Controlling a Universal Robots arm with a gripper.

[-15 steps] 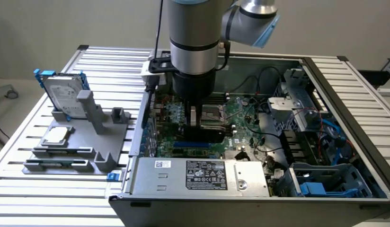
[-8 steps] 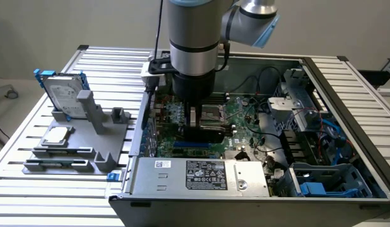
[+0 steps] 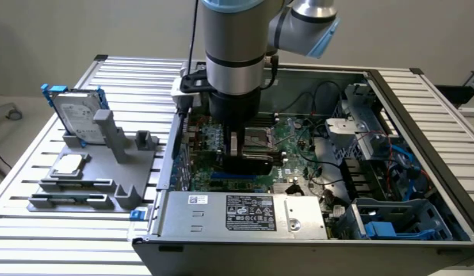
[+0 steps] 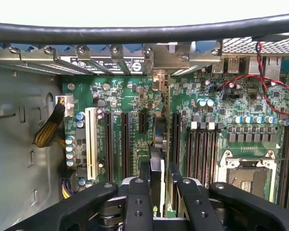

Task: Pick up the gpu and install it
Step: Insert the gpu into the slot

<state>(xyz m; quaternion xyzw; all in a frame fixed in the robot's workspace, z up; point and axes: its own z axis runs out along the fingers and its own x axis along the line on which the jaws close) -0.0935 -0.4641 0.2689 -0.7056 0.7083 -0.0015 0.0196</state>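
**GPU HELD ON EDGE OVER THE MOTHERBOARD**

1. Grip state. My jaws are clamped on the gpu (image 4: 157, 149). One finger presses each face, and the card stands on its thin edge between them. In the wrist view, the green board edge and the black shroud run away from the jaws toward the rear brackets of the case.

2. Position. In the exterior view, my arm reaches down into the open computer case (image 3: 421, 115). The gpu (image 3: 246, 165) hangs below the jaws, over the motherboard (image 3: 298, 144). It sits among the long black expansion slots (image 4: 108, 144), between the white slot (image 4: 91, 144) and the CPU socket (image 4: 247, 175). I cannot tell whether the card's lower edge touches a slot.

3. Surroundings. The power supply (image 3: 245, 213) occupies the near corner of the case. On the table (image 3: 37, 230), at the exterior view's left, a grey fixture (image 3: 106, 172) carries an upright hard drive (image 3: 74, 115) and a square CPU chip (image 3: 69, 165), well apart from the case.
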